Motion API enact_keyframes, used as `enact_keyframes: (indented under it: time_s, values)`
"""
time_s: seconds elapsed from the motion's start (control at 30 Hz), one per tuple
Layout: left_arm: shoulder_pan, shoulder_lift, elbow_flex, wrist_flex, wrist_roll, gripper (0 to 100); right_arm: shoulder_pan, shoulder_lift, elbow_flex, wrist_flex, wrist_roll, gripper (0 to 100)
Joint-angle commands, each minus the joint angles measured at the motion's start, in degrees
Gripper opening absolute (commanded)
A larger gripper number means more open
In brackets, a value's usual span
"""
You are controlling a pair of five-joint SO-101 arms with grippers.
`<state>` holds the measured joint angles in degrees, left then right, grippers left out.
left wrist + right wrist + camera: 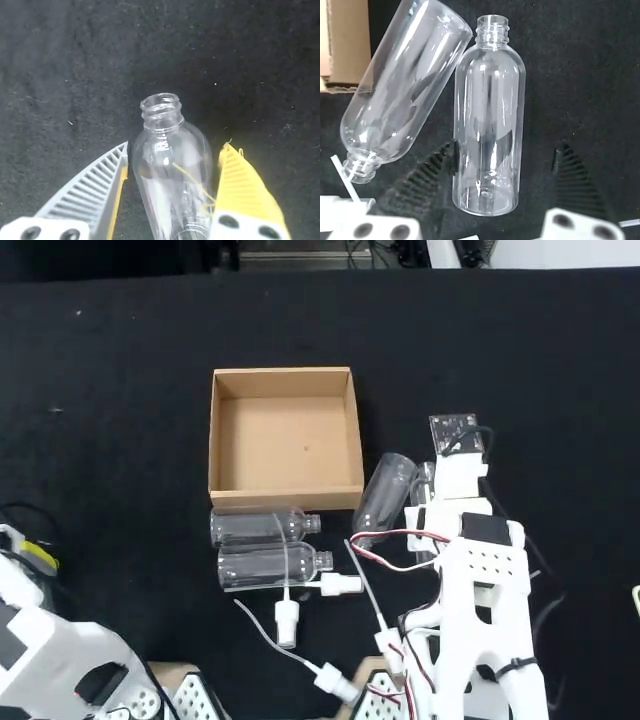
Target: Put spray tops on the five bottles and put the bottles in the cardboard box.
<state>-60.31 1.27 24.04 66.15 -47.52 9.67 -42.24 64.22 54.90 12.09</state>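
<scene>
Jaws first: left jaws set on either side of a clear bottle (pixel 170 165), yellow one against its wall, grey tip just beside its shoulder. Gripping or merely flanking, cannot tell. Open neck pointing away from the wrist, black bench (pixel 120 390) behind it. Left arm (pixel 50 660) down at 8 o'clock on the bench.

As for the right jaws: spread wide, astride a second bottle (pixel 489 115), with a dark gap on the right side only and the left tip right at the wall. Neck away from the wrist. Seen from above, half hidden under the right arm (pixel 480 590), at 3 o'clock from the cardboard box (pixel 285 498). Between it and the box, a tilted bottle (pixel 383 495), base toward 1 o'clock, neck toward 7, flank close against the second bottle's shoulder.

Box near bench centre, open side up. At its 6 o'clock, just beside the front wall, an upper bottle (pixel 262 526) and a lower bottle (pixel 272 568), lying parallel with open necks toward 3 o'clock.

Loose spray top (pixel 340 585) just off the lower bottle's neck. Another spray top (pixel 287 620) at 6 o'clock from that bottle. Third spray top (pixel 335 680) toward 5 o'clock, near the arms' bases. Thin dip tube on each.
</scene>
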Motion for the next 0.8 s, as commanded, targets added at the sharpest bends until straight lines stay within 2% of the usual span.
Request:
enact_keyframes:
  time_s: [0.0,0.1,0.23,0.5,0.57,0.77]
  values:
    - [1.0,-0.4,-2.2,0.4,-0.6,26,-0.5,-2.0,-0.1,-1.3,-0.2,27.9]
    - [0.4,0.4,-0.7,0.4,-0.4,26,-0.5,-2.0,0.0,-1.3,-0.2,27.9]
    - [-1.2,1.7,0.0,0.3,5.9,26,-0.5,-2.0,0.0,-1.3,-0.2,27.9]
    - [-2.2,1.3,0.0,0.9,0.6,27,-0.5,-2.0,0.0,-1.3,-0.1,27.9]
    - [-2.0,1.8,0.0,0.9,-1.2,29,-0.5,-2.0,0.0,-1.3,-0.1,27.9]
    - [-1.5,1.5,1.3,0.4,-1.8,31,-0.5,-2.0,0.0,-1.3,-0.1,27.9]
